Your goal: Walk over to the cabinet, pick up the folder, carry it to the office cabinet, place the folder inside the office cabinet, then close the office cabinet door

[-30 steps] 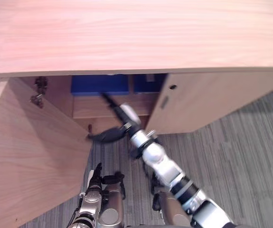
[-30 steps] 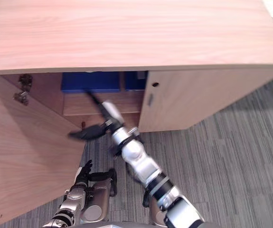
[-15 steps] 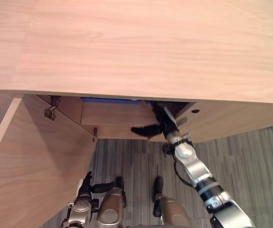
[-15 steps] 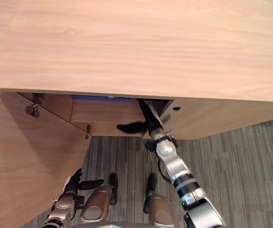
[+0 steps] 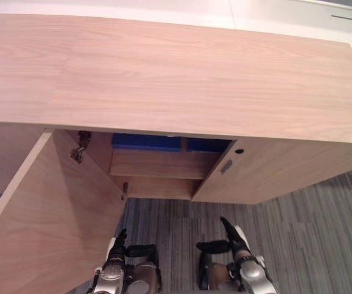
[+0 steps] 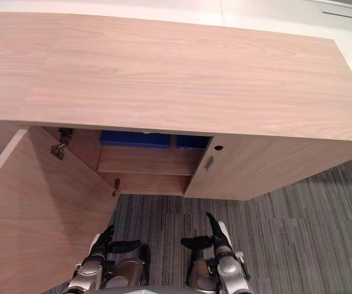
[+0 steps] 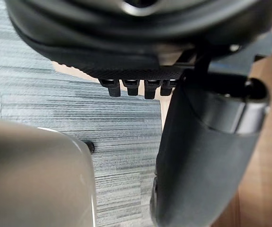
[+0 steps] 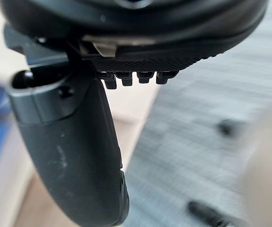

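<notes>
While the office cabinet door stands open, the blue folder rests on the upper shelf inside. Left hand and right hand hang low above the carpet, fingers straight, holding nothing.

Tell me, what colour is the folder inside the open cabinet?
Blue; the folder shows best in the left eye view.

Low in the frame, a matt black left hand and a white-patched black right hand cap rounded silver-grey wrists.

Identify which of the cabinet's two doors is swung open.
The left door, swung outward, exposing the blue folders; the right door covers its half.
</notes>
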### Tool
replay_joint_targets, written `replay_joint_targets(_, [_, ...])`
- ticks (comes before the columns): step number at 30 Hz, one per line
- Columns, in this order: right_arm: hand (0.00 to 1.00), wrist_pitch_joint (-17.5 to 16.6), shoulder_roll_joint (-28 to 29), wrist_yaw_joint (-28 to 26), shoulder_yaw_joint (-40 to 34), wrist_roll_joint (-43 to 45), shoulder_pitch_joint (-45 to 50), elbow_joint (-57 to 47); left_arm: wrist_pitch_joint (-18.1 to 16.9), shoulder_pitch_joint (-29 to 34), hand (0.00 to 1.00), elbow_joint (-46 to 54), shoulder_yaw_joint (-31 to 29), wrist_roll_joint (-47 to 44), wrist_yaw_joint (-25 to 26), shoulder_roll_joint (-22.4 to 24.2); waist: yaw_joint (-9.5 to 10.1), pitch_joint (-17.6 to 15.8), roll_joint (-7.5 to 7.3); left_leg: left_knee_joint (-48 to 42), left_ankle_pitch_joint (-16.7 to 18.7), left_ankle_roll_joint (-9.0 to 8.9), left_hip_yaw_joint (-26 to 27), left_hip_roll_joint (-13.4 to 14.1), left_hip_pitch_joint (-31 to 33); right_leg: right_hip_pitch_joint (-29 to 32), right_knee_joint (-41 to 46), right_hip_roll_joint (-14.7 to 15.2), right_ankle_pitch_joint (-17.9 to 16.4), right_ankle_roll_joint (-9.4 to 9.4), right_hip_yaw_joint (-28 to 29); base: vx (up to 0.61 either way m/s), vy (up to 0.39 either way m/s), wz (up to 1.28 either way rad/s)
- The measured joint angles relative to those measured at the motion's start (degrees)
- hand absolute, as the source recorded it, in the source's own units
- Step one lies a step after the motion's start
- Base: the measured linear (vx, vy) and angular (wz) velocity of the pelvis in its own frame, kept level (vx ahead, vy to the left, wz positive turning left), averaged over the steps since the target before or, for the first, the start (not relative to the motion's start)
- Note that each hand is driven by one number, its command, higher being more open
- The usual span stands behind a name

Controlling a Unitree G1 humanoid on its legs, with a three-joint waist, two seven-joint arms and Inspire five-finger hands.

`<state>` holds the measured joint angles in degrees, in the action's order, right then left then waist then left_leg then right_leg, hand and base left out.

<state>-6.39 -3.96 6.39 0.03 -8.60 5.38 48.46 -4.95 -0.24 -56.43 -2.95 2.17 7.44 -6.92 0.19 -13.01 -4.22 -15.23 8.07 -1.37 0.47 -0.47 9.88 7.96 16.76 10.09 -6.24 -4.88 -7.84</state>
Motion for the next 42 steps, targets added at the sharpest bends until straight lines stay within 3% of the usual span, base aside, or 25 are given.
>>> replay_joint_targets(2, [1.00,0.7,0.4,1.5,-2.3,2.9,0.3,0.7,0.1,0.1,1.00,0.0,-0.7,-1.9,0.7,-0.2,-0.66,0.4,-0.63,-3.1,0.4,-0.50,-3.4,-1.2,2.8,0.2,1.3,0.3,-3.9,-1.60,0.9,-0.13,-0.118,0.97])
replay_joint_targets(6, [1.00,1.3,1.4,3.0,-4.6,4.2,0.4,2.5,0.2,1.2,1.00,-0.2,-4.7,-5.6,2.4,1.2,0.47,1.8,-0.44,-2.8,-1.2,-1.76,-7.2,-0.3,2.9,-0.8,2.3,-1.5,-5.8,-0.91,-2.0,-0.09,-0.155,0.50])
replay_joint_targets(8, [1.00,1.3,2.2,3.6,-6.1,4.2,0.3,2.8,0.2,1.4,1.00,-0.1,-5.8,-5.7,2.6,2.2,0.40,2.6,-0.31,0.8,-4.0,-2.49,-9.7,-0.3,2.9,-1.1,1.1,-2.3,-5.8,-0.39,-3.6,0.00,-0.195,0.72])
replay_joint_targets(10, [1.00,1.8,2.7,4.8,-7.3,4.7,-0.2,3.0,0.2,1.0,1.00,0.7,-7.2,-7.0,3.6,3.1,0.37,2.6,-0.08,5.7,-8.6,-3.35,-12.7,0.0,3.5,-0.8,0.1,-3.0,-4.6,1.61,-6.6,0.00,-0.164,1.00])
replay_joint_targets(12, [1.00,2.0,3.1,5.6,-8.8,5.1,-0.8,3.0,0.2,1.0,1.00,1.6,-8.8,-8.4,4.3,4.0,0.30,2.7,0.13,11.2,-13.9,-3.89,-11.3,0.7,3.6,-0.6,-0.9,-3.0,-3.8,2.98,-8.7,-0.05,-0.092,0.95])
replay_joint_targets(13, [1.00,2.0,3.3,6.2,-10.0,5.1,-1.4,2.8,0.2,1.2,1.00,2.1,-9.3,-9.1,4.7,4.6,0.46,3.2,0.58,13.8,-15.1,-3.27,-6.1,2.1,3.6,-0.6,-2.9,-3.2,-2.9,3.96,-10.3,-0.08,-0.038,0.76])
replay_joint_targets(15, [1.00,2.0,3.8,7.1,-12.6,5.2,-2.8,1.9,0.5,1.0,1.00,2.1,-11.9,-9.7,5.1,5.1,0.36,3.1,0.71,5.8,-9.0,-0.61,5.5,3.6,4.5,-1.1,-2.9,-2.0,-2.7,4.14,-13.1,-0.07,-0.019,0.71])
replay_joint_targets(17, [1.00,1.9,3.6,7.7,-13.9,5.2,-2.2,0.4,0.4,1.7,1.00,2.4,-14.3,-10.3,6.3,6.1,0.17,3.3,1.37,3.9,-6.8,-0.19,10.8,4.4,2.1,-2.8,-2.6,-1.0,-2.7,3.89,-14.5,-0.04,0.031,0.53])
replay_joint_targets(20, [1.00,1.8,3.4,7.9,-14.6,5.2,-2.0,-0.7,0.5,3.4,1.00,7.0,-17.3,-11.5,7.8,5.5,0.46,3.7,2.22,11.0,-9.7,0.90,10.4,2.6,-1.0,-3.7,-4.6,-1.2,-2.5,2.62,-14.1,-0.06,0.086,0.33])
replay_joint_targets(22, [1.00,1.6,3.5,8.1,-14.8,5.2,-1.2,-1.2,0.4,5.7,1.00,15.3,-18.2,-11.7,10.0,3.8,0.40,3.9,2.79,18.0,-12.8,0.63,8.2,1.4,-4.0,-5.0,-6.5,-1.7,-2.5,2.42,-13.5,-0.08,0.062,0.48])
replay_joint_targets(24, [1.00,1.7,3.6,8.2,-14.8,5.2,0.6,-2.0,0.2,7.0,1.00,21.9,-19.1,-11.6,11.6,2.2,0.38,4.2,3.48,20.6,-13.7,0.62,7.3,1.1,-5.1,-6.0,-7.5,-2.4,-2.7,2.30,-13.0,-0.05,0.010,0.44])
replay_joint_targets(30, [1.00,1.7,3.4,8.4,-14.8,5.0,3.7,-2.1,-1.4,8.1,1.00,35.3,-19.8,-8.6,14.4,-1.4,0.56,4.9,4.63,20.6,-14.5,1.03,5.7,0.7,-6.5,-9.0,-9.6,-3.3,-1.6,2.09,-13.0,0.05,-0.024,0.12])
replay_joint_targets(32, [1.00,1.6,2.8,7.8,-14.8,5.2,4.0,-2.1,-1.6,8.1,1.00,37.2,-21.2,-7.9,11.8,-6.7,0.13,5.0,4.49,20.5,-14.4,0.97,5.4,0.7,-6.7,-9.6,-10.0,-3.5,-1.6,2.11,-12.9,0.06,-0.024,0.07])
replay_joint_targets(34, [1.00,1.6,1.9,6.8,-14.4,5.2,4.5,-2.0,-3.7,9.2,1.00,38.3,-21.5,-10.1,7.6,-15.3,0.40,5.0,4.47,20.3,-14.3,0.85,5.3,1.3,-7.2,-10.3,-10.8,-4.1,-1.6,2.14,-12.0,0.08,-0.064,0.01])
replay_joint_targets(35, [1.00,1.6,1.5,6.5,-14.3,5.2,4.6,-1.8,-4.3,9.0,1.00,39.4,-21.4,-9.7,8.2,-16.9,0.66,5.0,4.53,20.3,-14.3,0.82,5.4,1.3,-7.5,-10.6,-10.9,-4.3,-1.6,2.20,-10.9,0.06,-0.060,0.00])
replay_joint_targets(42, [1.00,0.8,1.2,4.6,-13.0,5.2,4.3,-1.3,-5.5,7.7,1.00,42.0,-20.8,-5.4,10.3,-17.1,1.10,5.2,4.75,20.6,-14.1,0.48,6.9,1.9,-8.3,-10.8,-11.8,-5.0,-0.8,2.98,-7.5,-0.04,0.007,-0.13])
